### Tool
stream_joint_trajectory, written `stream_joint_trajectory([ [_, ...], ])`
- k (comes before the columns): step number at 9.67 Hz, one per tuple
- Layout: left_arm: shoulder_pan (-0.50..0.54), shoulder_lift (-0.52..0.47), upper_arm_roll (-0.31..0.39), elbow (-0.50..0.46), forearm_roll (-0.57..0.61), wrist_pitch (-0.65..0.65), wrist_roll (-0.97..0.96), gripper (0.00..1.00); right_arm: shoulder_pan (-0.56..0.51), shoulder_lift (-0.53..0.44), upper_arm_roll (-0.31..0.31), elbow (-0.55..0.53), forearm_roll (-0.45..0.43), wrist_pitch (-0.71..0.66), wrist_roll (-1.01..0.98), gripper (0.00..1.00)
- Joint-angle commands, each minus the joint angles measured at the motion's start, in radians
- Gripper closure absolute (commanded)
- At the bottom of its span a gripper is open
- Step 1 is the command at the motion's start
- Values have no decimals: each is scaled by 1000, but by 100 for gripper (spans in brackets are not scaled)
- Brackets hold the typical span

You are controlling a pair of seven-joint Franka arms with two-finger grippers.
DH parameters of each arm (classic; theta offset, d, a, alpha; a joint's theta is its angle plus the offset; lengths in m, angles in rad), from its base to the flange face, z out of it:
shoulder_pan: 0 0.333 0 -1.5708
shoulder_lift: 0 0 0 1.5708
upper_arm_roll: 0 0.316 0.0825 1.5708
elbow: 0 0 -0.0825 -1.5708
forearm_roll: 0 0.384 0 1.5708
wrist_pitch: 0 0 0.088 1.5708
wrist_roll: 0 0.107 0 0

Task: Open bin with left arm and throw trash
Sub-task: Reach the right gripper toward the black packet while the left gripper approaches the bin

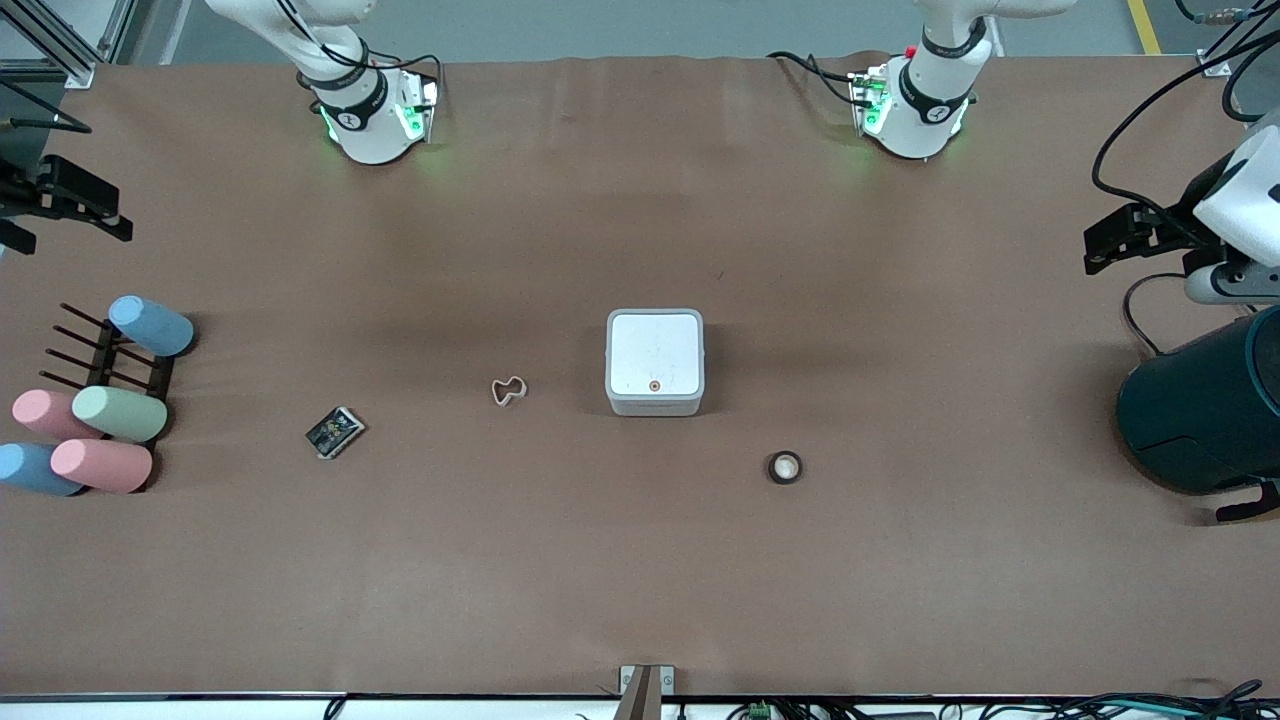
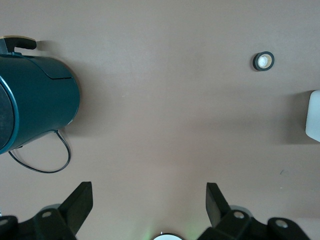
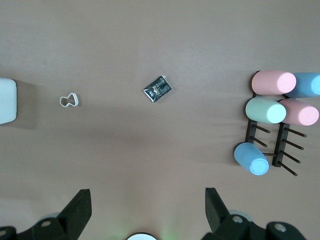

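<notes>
A brown table (image 1: 640, 580) holds the shut bin (image 1: 655, 361) mid-frame, with packet (image 1: 335, 432), loop (image 1: 508, 390) and ring (image 1: 785, 467) scattered around it, untouched. The left gripper (image 2: 147, 205) and right gripper (image 3: 147, 207) wait at the frame edges, spread wide and empty, ready to start.

A small square white-grey bin (image 1: 654, 361) with rounded corners sits mid-table, its flat lid shut and orange dot at six o'clock. Around it lie a tan wavy loop (image 1: 508, 390) at nine o'clock, a black printed packet (image 1: 335, 432) well past the loop, and a black ring with a pale centre (image 1: 785, 467) at four o'clock.
</notes>
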Motion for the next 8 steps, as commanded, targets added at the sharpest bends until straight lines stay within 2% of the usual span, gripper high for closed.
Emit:
stream_joint_trajectory([
  [1,-2,0,8,11,-15,23,-8,0,3,-8,6,-22,-16,11,11,0],
  [2,-7,-2,5,11,-15,23,-9,0,15,3,8,-54,-16,41,38,0],
  [3,-16,0,-3,8,-10,23,-14,0,42,18,8,-122,-13,133,67,0],
  [4,-22,4,-26,4,-12,20,-12,0,67,20,8,-230,-13,261,112,0],
  [5,-21,6,-79,4,-15,14,-12,1,70,20,8,-347,-12,399,115,0],
  [6,-21,17,-121,2,-16,14,-20,38,69,37,9,-448,-10,533,115,0],
  [7,-30,47,-171,-7,-19,14,-67,70,69,69,9,-508,-10,640,115,0],
  [8,-48,100,-220,-7,-54,26,-125,82,67,122,9,-525,-8,701,115,0],
])
